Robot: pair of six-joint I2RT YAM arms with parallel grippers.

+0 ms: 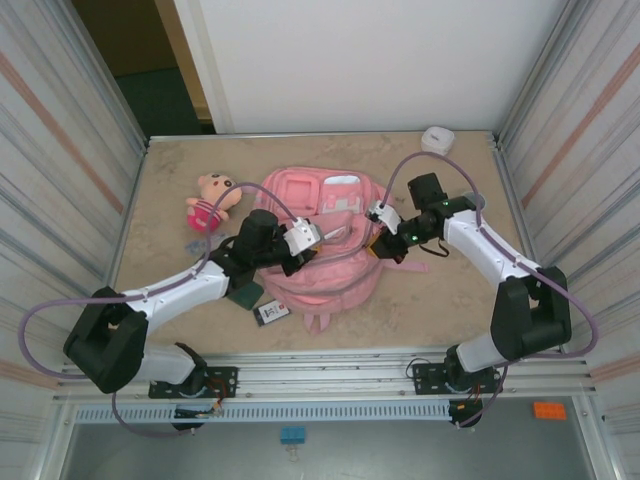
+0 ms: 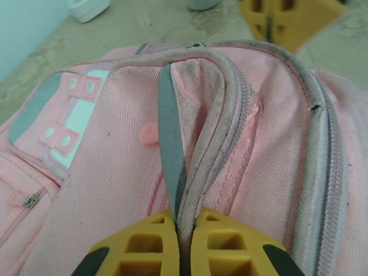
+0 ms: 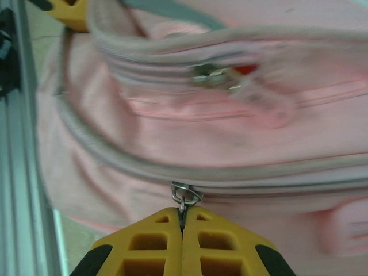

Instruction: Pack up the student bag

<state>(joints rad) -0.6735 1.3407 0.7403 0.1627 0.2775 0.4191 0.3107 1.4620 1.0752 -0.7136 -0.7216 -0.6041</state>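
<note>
We see the student bag [image 1: 340, 278] flat mid-table, long axis 12 to 6 o'clock, hang loop [image 1: 316, 322] at 6. Our left gripper [image 2: 185, 221] pinches its zipper-edge fold, and our right gripper [image 3: 182, 221] is clamped on a zipper pull [image 3: 185, 196].

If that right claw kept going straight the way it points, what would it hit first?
The pink backpack. The right gripper is pinching its zipper pull, and the bag's fabric lies directly ahead, though depth is hard to judge.
</note>
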